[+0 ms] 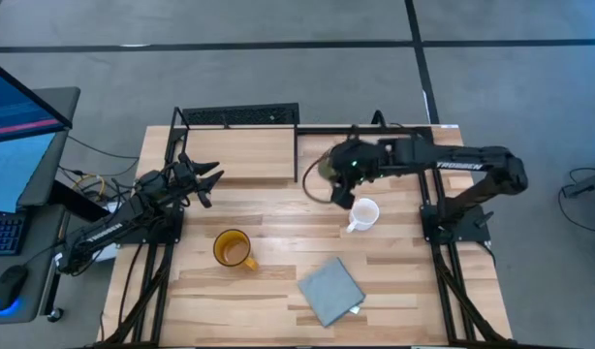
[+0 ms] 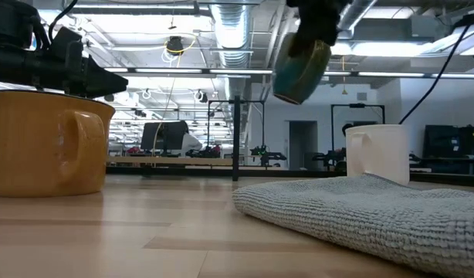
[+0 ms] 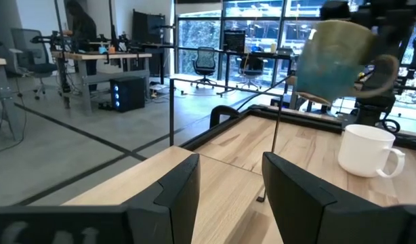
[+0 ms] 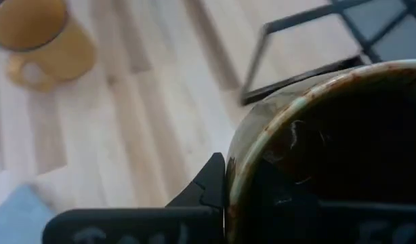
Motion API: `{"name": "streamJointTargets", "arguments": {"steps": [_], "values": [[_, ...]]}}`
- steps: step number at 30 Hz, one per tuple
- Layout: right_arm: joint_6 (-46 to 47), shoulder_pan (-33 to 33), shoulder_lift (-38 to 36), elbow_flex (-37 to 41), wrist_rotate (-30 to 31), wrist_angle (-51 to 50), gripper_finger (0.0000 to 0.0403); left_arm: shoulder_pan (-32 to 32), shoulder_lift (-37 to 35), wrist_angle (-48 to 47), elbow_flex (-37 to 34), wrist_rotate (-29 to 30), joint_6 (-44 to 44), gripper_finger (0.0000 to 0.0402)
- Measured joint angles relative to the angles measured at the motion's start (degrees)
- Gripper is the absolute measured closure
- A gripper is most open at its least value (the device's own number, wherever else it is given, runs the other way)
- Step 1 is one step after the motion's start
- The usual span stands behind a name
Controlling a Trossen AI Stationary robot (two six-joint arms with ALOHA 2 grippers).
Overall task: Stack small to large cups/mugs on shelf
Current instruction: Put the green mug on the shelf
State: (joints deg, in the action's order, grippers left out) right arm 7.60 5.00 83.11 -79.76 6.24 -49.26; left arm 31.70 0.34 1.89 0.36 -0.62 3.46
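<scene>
My right gripper (image 1: 342,182) is shut on the olive-brown mug (image 2: 301,68), held in the air by the shelf's (image 1: 249,155) right front part. The mug also shows in the left wrist view (image 3: 337,57). The small white mug (image 1: 363,213) stands upright on the tabletop just near of it. The yellow-orange mug (image 1: 233,248) stands upright on the tabletop left of centre. My left gripper (image 3: 228,196) is open and empty, above the table's left side near the shelf's left end (image 1: 203,179). My right gripper holds the olive-brown mug by its wall at the rim (image 4: 238,163). One finger (image 4: 211,181) lies outside the wall; the other seems to be inside the dark hollow, where the mug hides it. The mug is lifted clear of the table and tilted.
A grey folded cloth (image 1: 330,291) lies on the tabletop near the front edge, right of the yellow-orange mug. The shelf's black frame (image 4: 296,64) and perforated back rail (image 1: 241,116) stand at the table's far side. A monitor and keyboard stand off the table's left.
</scene>
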Motion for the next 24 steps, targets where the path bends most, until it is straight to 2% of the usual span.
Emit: {"name": "streamJointTargets", "arguments": {"steps": [7,24], "values": [[-0.52,-4.74,9.63,-5.03,-1.38,-0.04,0.0356,-0.02,0.17,0.00,0.00,0.00,0.46,0.0250],[-1.69,-8.81,31.67,-23.80,-11.40,-2.60,0.0356,-0.02,0.90,0.01,0.01,-0.02,0.73,0.0250]]}}
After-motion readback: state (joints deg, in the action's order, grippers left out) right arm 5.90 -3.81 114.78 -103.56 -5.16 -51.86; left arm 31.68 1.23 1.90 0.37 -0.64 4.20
